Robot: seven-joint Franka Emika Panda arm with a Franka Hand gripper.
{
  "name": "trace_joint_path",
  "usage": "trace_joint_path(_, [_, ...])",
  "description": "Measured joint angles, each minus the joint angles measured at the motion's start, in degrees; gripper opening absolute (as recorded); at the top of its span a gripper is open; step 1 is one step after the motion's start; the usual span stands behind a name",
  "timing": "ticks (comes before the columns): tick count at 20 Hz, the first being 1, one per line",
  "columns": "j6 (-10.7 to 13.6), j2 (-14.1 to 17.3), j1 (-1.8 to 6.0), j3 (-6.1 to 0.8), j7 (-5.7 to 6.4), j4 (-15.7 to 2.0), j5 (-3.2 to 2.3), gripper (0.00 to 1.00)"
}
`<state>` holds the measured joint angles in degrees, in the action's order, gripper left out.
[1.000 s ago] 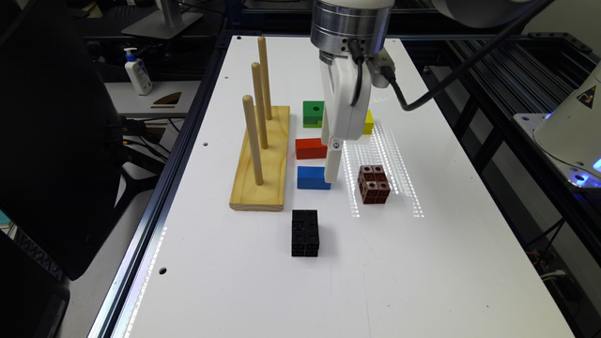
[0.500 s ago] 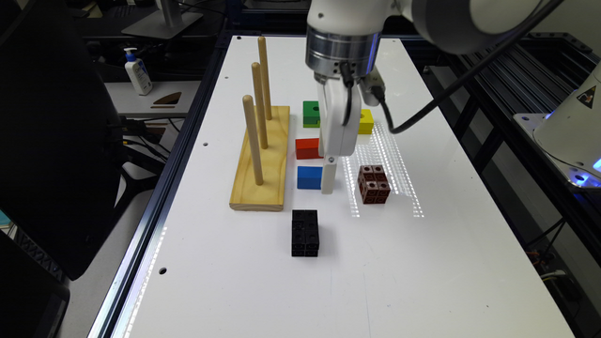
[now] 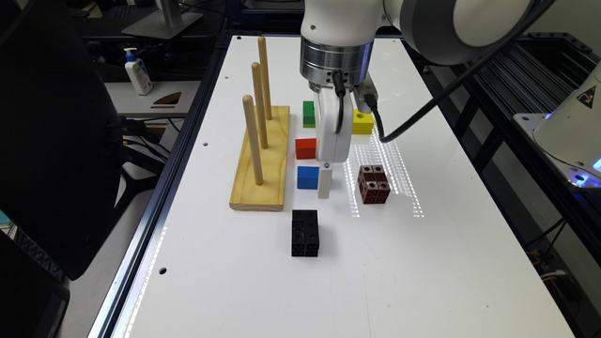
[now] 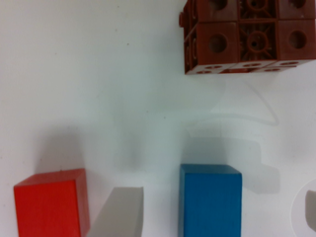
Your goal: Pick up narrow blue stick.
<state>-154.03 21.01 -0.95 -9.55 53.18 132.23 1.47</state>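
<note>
The narrow blue stick [image 3: 307, 177] lies flat on the white table [image 3: 422, 263], just in front of the same-sized red block [image 3: 305, 148]. My gripper [image 3: 324, 178] hangs low over the blue stick's end on the exterior view's right. In the wrist view the gripper [image 4: 215, 212] is open, and the blue stick [image 4: 210, 202] sits between its fingers. One finger [image 4: 118, 212] stands in the gap between the red block [image 4: 49, 205] and the blue stick; the other shows at the frame's edge. Neither finger visibly touches the stick.
A wooden stand with three pegs [image 3: 260, 159] is on the exterior view's left of the blocks. A green block [image 3: 308, 114] and a yellow block [image 3: 362, 122] lie behind the gripper. A brown cube [image 3: 373, 184] sits to its right, and a black block [image 3: 305, 233] lies in front.
The gripper has come down almost straight by the blue stick. The blocks have not moved.
</note>
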Motion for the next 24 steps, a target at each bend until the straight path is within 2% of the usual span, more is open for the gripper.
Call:
trace_joint_path(5, [-1.96,2.04,0.00,0.17,0.00,-0.38,-0.28,1.00])
trace_joint_path(9, [-1.98,2.83,-0.01,0.29,0.00,-1.44,-0.48,1.00])
trace_joint_path(17, [-2.03,3.12,-0.01,0.34,0.00,-1.60,-0.64,1.00])
trace_joint_path(18, [-2.03,3.12,0.00,0.33,-0.01,-1.59,-0.66,0.00])
trace_joint_path(24, [-2.03,3.12,0.00,0.33,-0.01,-1.59,-0.66,0.00])
